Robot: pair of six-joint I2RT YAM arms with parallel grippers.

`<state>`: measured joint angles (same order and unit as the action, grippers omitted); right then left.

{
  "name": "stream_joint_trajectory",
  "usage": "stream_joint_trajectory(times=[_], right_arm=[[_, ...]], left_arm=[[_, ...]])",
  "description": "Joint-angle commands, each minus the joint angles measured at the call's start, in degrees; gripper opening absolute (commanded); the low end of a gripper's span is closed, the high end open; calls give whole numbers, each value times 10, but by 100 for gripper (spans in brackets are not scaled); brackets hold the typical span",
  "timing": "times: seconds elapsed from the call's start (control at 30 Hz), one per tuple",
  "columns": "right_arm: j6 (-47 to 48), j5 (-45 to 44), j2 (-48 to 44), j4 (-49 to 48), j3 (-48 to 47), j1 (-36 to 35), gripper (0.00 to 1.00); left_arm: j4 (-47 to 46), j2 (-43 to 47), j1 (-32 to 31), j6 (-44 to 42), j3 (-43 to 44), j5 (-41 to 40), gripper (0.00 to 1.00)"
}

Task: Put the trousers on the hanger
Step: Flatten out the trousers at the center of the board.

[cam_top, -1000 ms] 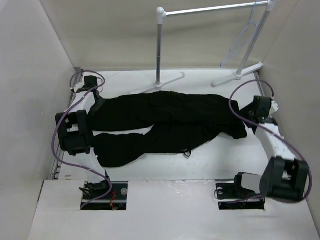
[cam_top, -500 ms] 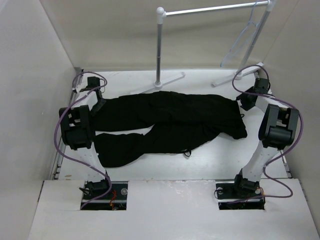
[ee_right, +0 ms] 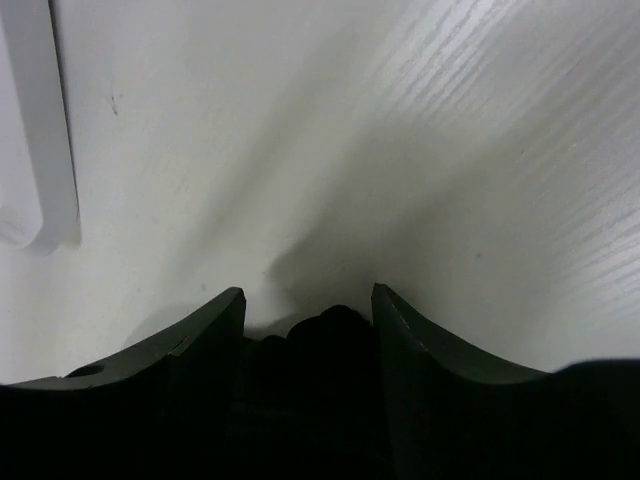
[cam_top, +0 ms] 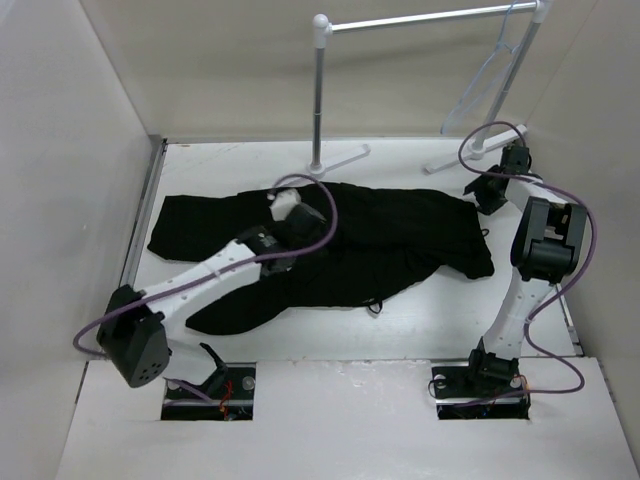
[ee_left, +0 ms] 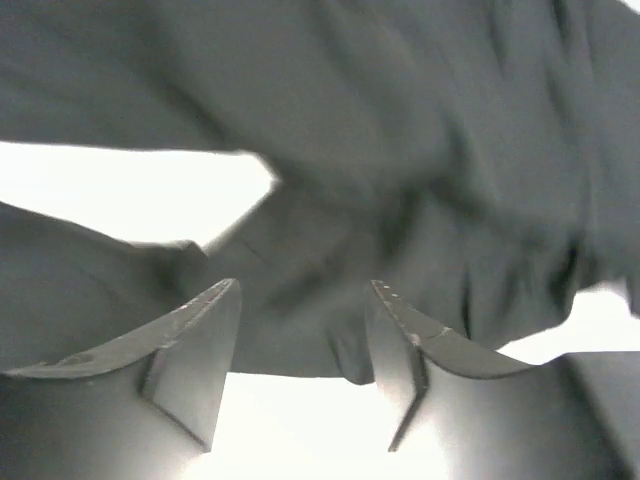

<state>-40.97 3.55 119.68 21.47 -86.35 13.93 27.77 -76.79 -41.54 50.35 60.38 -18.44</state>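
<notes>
Top: high, rear; left wrist: close; share trousers (cam_top: 400, 215).

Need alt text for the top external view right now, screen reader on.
Black trousers lie flat across the white table, the left gripper poised over their middle and the right gripper at their right-hand end. A pale hanger hangs on the white rack at the back right.

Black trousers (cam_top: 400, 225) lie spread flat; pale hanger (cam_top: 478, 85) hangs far right.

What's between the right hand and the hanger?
Top view: the rack's flat foot, a loop of the arm's purple cable and bare table lie between the right hand and the hanger hanging on the rail.
</notes>
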Motion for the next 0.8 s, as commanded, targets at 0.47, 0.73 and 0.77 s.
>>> stream_joint_trajectory(times=[0.47,0.73,0.77], right_arm=[[-33,-61,-41,-40,-29,-27,3],[-67,-104,1,-77,-120,-16,8],[-71,-104,2,-84,-122,-18,12]], left_arm=[[-49,-309,-184,-65,140,72,48],[-12,-255,-204,-58,19,72,46],[-7,-245,-206,-58,11,75,46]])
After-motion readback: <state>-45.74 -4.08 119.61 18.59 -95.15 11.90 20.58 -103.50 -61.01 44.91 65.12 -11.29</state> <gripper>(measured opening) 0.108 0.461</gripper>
